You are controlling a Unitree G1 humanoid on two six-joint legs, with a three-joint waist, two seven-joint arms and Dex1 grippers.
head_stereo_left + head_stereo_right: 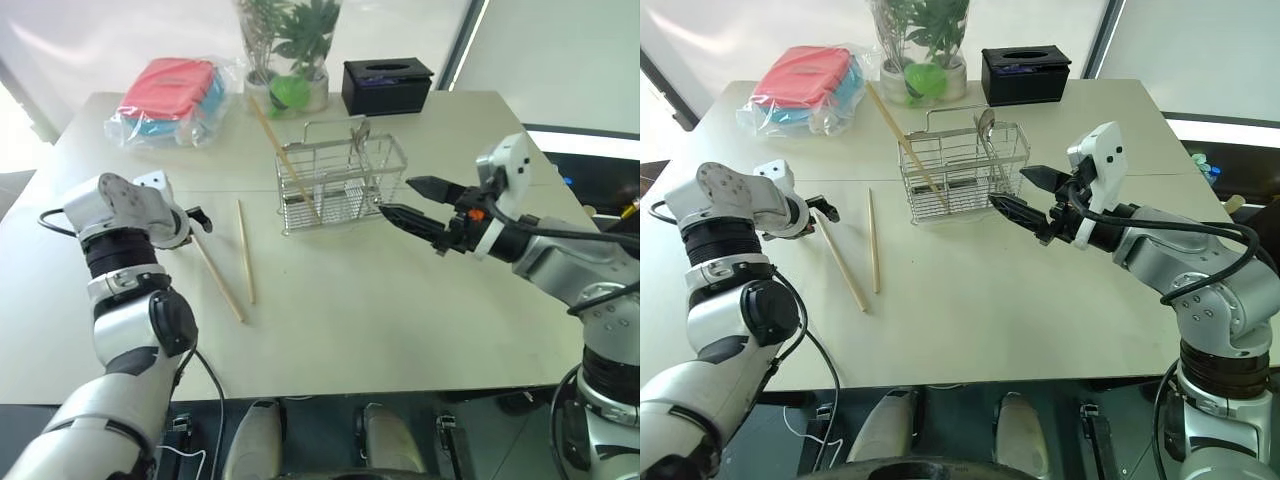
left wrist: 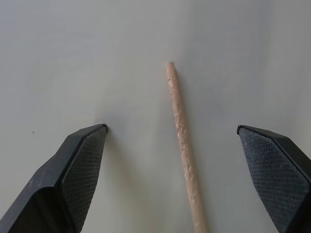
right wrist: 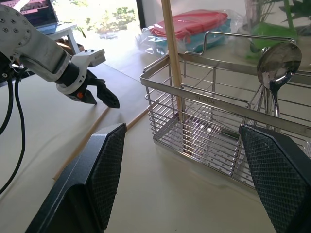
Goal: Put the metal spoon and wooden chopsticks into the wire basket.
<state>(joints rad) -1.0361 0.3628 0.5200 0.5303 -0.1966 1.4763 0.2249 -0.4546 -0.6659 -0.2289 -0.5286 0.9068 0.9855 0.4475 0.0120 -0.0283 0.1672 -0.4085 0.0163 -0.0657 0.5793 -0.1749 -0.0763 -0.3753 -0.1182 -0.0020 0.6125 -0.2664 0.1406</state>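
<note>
Three chopsticks (image 1: 245, 250), one spoon (image 3: 273, 65)

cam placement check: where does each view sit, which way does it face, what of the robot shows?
Left and right eye views: head stereo pair, looking forward and down on the table; both arms show.
Left wrist view: looks down between the open left gripper at a chopstick on the table.
Right wrist view: looks level past the open right gripper at the wire basket, metal spoon, and left gripper.
Shared: basket, chopsticks.
</note>
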